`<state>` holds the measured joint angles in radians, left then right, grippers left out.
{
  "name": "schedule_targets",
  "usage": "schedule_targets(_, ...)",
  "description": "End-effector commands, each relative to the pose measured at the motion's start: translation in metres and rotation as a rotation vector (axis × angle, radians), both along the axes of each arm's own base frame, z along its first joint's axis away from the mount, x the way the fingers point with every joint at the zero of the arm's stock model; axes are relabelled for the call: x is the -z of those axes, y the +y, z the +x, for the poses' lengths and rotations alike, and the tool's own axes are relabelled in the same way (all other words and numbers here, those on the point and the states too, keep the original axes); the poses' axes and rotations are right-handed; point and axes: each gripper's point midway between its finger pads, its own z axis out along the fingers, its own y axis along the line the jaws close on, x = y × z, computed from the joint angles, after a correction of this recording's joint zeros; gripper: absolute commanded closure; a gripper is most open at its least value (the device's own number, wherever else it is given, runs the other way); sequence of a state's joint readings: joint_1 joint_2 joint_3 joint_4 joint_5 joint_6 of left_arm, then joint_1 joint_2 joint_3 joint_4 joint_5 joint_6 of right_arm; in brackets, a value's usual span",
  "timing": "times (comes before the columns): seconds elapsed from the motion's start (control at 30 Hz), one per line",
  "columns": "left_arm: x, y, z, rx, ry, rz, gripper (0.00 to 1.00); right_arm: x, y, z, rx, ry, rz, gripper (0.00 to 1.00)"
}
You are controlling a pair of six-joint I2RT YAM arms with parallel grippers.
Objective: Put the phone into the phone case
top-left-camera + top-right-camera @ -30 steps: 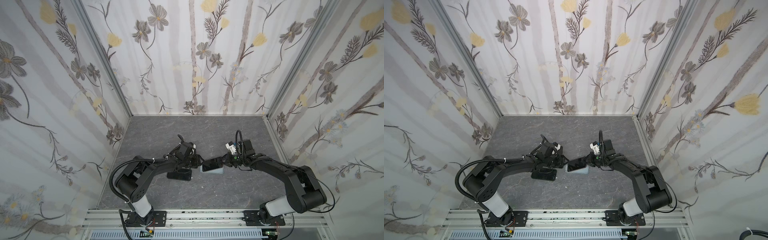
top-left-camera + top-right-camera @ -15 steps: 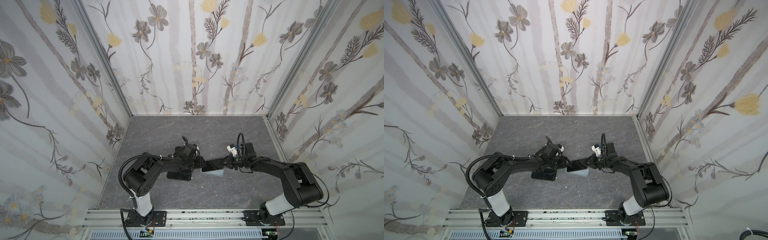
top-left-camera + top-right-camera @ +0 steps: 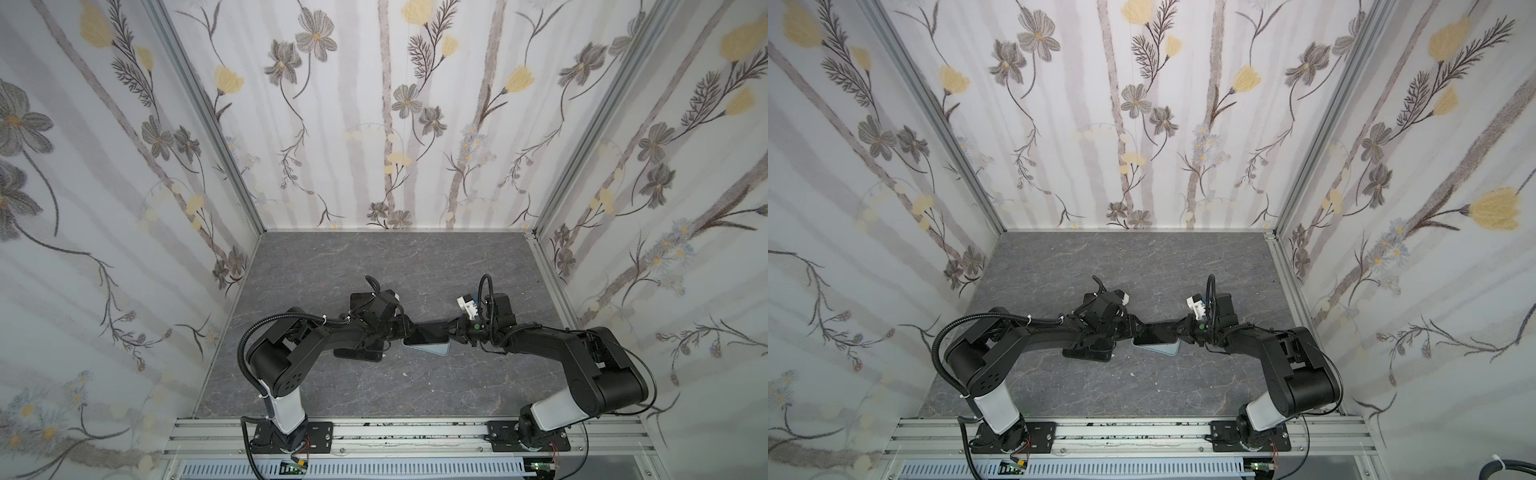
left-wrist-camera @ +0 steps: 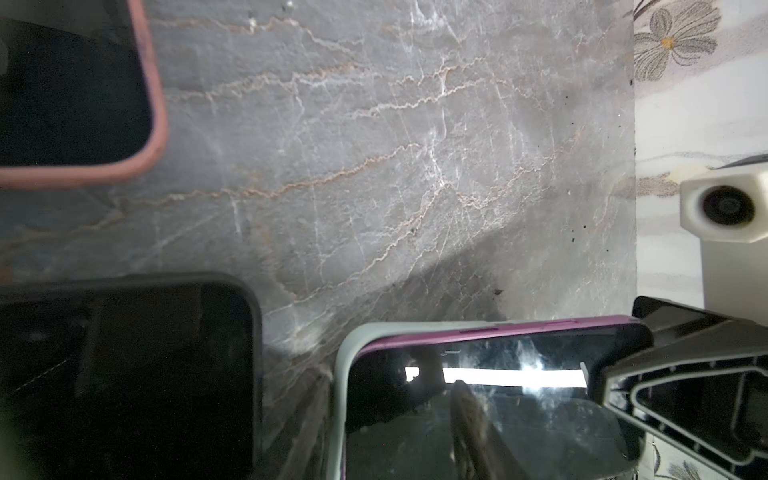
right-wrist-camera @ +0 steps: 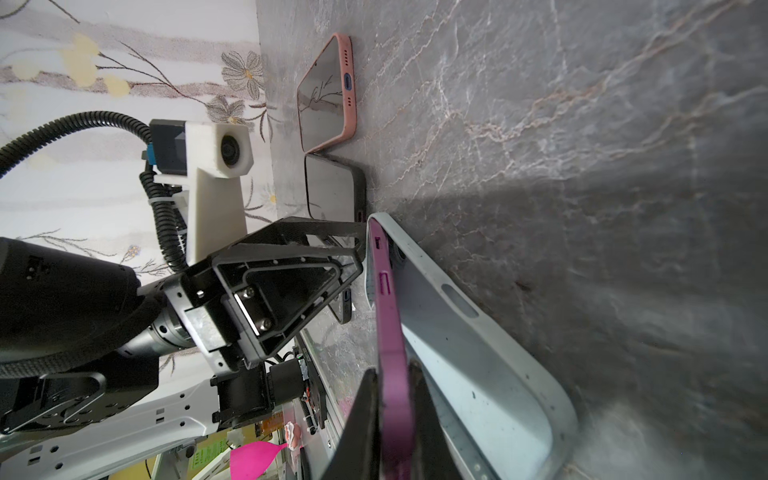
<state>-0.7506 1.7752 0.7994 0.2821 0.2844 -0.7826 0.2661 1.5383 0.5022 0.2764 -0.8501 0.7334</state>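
Handling: the phone (image 5: 388,316) looks rigid, light and glass-fronted, so likely slippery and easy to crack; it is best pinched front-to-back at its free end.
Look: purple frame, dark glossy screen.
Place: tilted, with its far end tucked into the pale grey case (image 5: 478,374) on the table (image 3: 374,266).
Right gripper (image 5: 392,374): clamped on the phone's raised end.
Left gripper (image 5: 360,243): at the tucked end; whether it grips cannot be told.

Hidden and cropped
In both top views the left gripper (image 3: 408,329) and right gripper (image 3: 449,330) hide the ends of the phone (image 3: 427,335); the left wrist view crops the pink-cased phone (image 4: 75,91) and black-cased phone (image 4: 124,374); left jaw spacing unreadable.
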Motion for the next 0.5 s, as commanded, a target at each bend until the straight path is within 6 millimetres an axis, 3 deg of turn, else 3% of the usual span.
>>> schedule_targets(0.0,-0.004,-0.018,-0.027,0.059,0.103,-0.092,0.56,0.027,-0.014,-0.004,0.078,0.071,-0.094,0.9)
schedule_targets(0.23,-0.006,-0.022,-0.04,0.039,0.131,-0.127,0.57,0.04,-0.021,-0.013,0.104,0.094,-0.128,0.88)
schedule_targets(0.47,-0.008,-0.022,-0.049,0.033,0.152,-0.15,0.57,0.039,-0.027,-0.017,0.106,0.09,-0.163,0.88)
